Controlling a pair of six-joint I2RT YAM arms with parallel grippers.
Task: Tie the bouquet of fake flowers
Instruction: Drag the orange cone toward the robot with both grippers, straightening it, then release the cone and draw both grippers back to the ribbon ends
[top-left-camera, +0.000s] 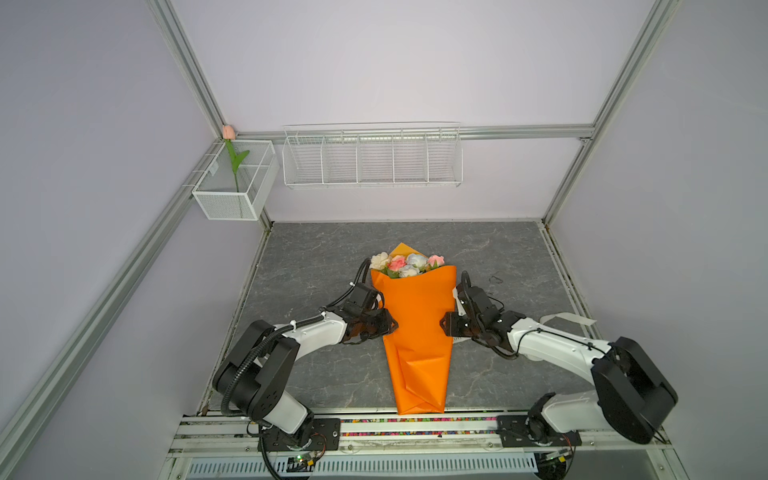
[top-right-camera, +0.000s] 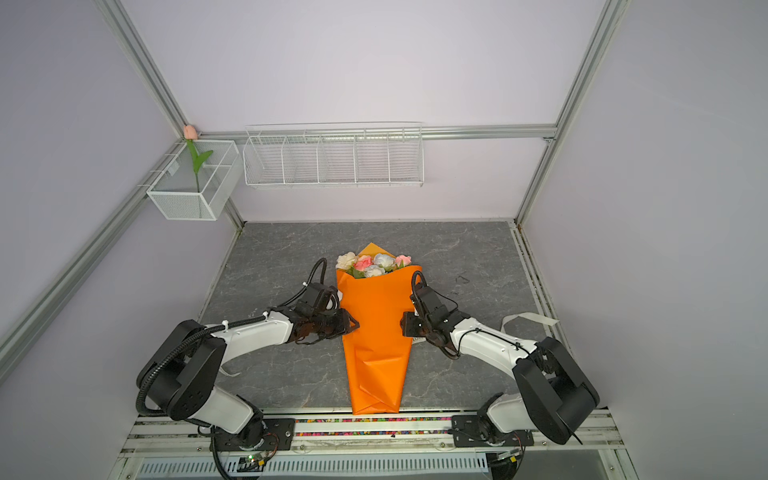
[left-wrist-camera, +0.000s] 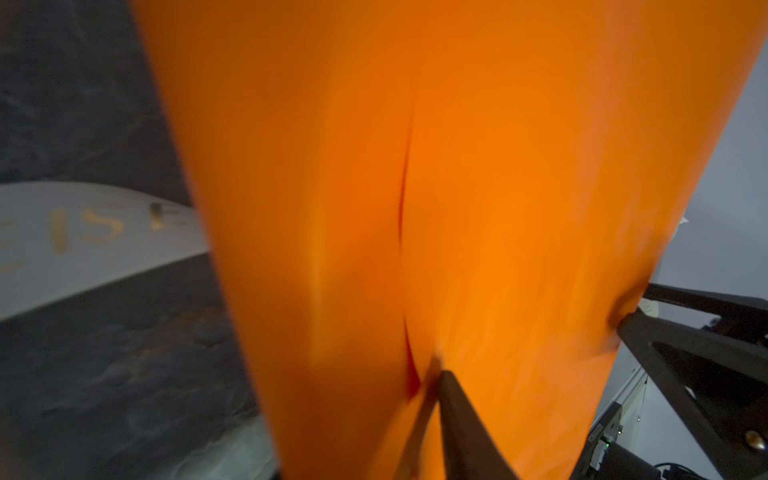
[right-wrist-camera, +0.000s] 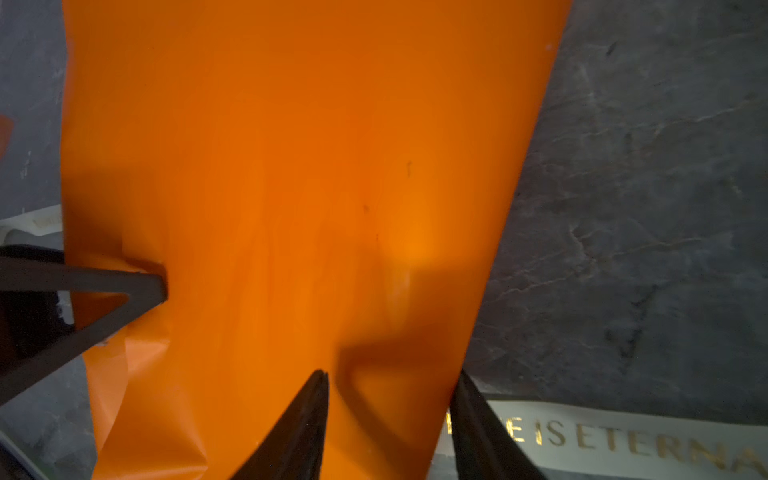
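Observation:
The bouquet of fake flowers lies lengthwise in the middle of the grey table, wrapped in orange paper (top-left-camera: 415, 332), (top-right-camera: 376, 332). Its small roses (top-left-camera: 405, 264) point to the far side. My left gripper (top-left-camera: 390, 326) is at the wrap's left edge. One finger (left-wrist-camera: 457, 415) rests on the paper and its partner is hidden. My right gripper (right-wrist-camera: 392, 378) is open astride the wrap's right edge (top-left-camera: 444, 328), with paper between its fingers. A white ribbon with gold letters (right-wrist-camera: 623, 440), (left-wrist-camera: 83, 237) runs under the wrap and ends at the right (top-left-camera: 569, 319).
A white wire rack (top-left-camera: 372, 160) hangs on the back wall. A mesh box (top-left-camera: 232, 183) at the back left holds a single pink tulip (top-left-camera: 228, 133). A small dark loop (top-left-camera: 495, 278) lies on the table right of the bouquet. The arm bases stand along the front rail.

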